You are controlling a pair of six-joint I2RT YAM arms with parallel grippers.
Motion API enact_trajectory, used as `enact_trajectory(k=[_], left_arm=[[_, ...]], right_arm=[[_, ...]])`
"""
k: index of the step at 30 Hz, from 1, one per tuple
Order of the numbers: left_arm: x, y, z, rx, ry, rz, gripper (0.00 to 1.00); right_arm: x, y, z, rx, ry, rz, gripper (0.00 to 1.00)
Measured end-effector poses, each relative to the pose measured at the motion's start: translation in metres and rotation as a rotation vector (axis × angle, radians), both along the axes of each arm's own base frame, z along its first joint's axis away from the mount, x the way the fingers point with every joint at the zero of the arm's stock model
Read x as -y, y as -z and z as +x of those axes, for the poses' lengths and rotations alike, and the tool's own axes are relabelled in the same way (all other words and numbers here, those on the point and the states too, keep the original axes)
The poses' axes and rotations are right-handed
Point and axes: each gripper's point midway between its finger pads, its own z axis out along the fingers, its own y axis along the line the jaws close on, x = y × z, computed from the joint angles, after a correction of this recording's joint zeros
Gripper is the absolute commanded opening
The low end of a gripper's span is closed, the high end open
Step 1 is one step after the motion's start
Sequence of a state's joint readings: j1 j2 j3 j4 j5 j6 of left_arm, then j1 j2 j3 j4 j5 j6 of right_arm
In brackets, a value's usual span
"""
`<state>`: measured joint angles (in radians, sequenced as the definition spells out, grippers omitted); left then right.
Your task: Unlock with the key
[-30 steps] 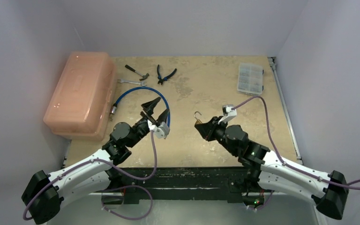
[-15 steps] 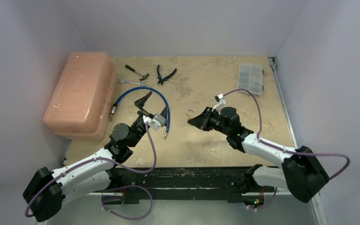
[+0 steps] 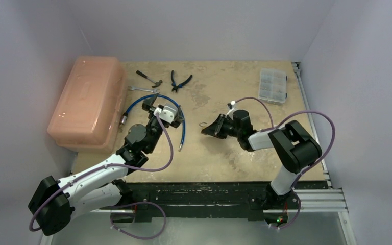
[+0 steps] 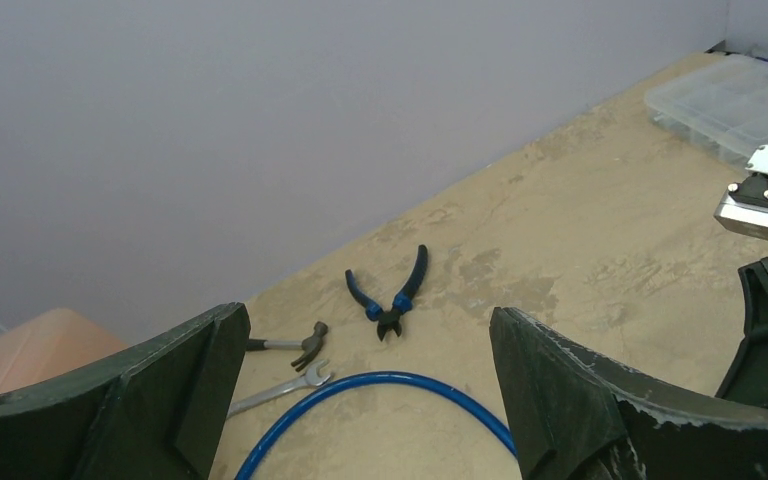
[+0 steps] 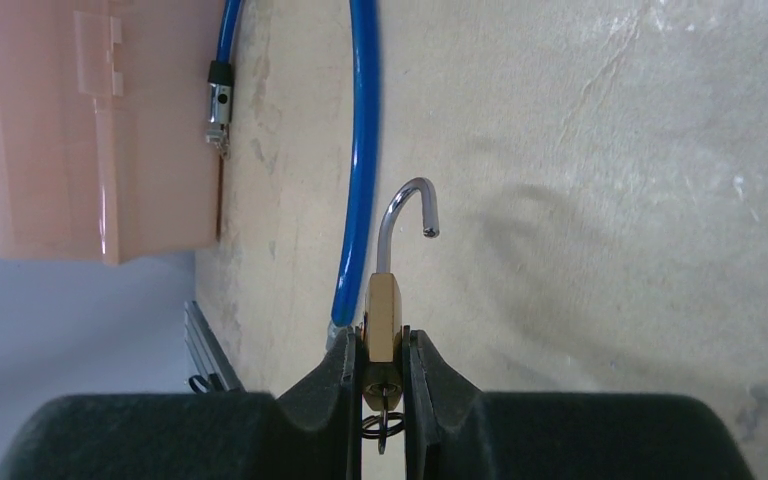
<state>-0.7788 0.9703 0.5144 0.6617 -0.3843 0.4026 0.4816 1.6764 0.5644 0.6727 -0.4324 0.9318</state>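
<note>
Two pincers differ: the left pincer [image 4: 365,335] gapes empty, the right pincer [image 5: 382,350] clamps the brass padlock [image 5: 382,310], the key [image 5: 381,426] hanging at its base. A loosened squeeze could drop both onto the desk [image 5: 610,250].

Overhead view of the bench [image 3: 224,97]. Far left: a translucent orange plastic box [image 3: 88,102]. Beside it, toward the back: a hammer [image 3: 149,77], black-handled pliers [image 3: 180,80] and a wrench [image 3: 143,90], all apart from one another. A blue cable [image 3: 133,105] loops below them; the left pincer [image 3: 162,108] is above that loop. Mid-bench, the right pincer [image 3: 207,129] points left and grips a padlock [image 3: 203,124], whose open silver shackle projects past the fingertips. Far right: a clear compartment case [image 3: 273,85].
</note>
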Motion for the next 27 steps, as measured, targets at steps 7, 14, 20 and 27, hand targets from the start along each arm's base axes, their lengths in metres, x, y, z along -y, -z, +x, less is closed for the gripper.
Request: enact_trajectory(k=[7,14,20,27], left_arm=[[-0.004,0.008,0.002,-0.028,-0.029,0.018,0.99],[-0.005,0.015,0.003,-0.046,-0.032,0.037,0.99],[-0.005,0.016,0.003,-0.049,-0.036,0.038,0.98],[-0.005,0.019,0.004,-0.057,-0.039,0.046,0.99]], right_arm=[[-0.008,0.006,0.021,-0.007,0.0,0.041,0.16],[-0.004,0.016,0.037,-0.027,0.031,0.045,0.39],[0.0,0.023,0.039,-0.053,0.048,0.043,0.49],[-0.001,0.021,0.04,-0.053,0.051,0.054,0.82]])
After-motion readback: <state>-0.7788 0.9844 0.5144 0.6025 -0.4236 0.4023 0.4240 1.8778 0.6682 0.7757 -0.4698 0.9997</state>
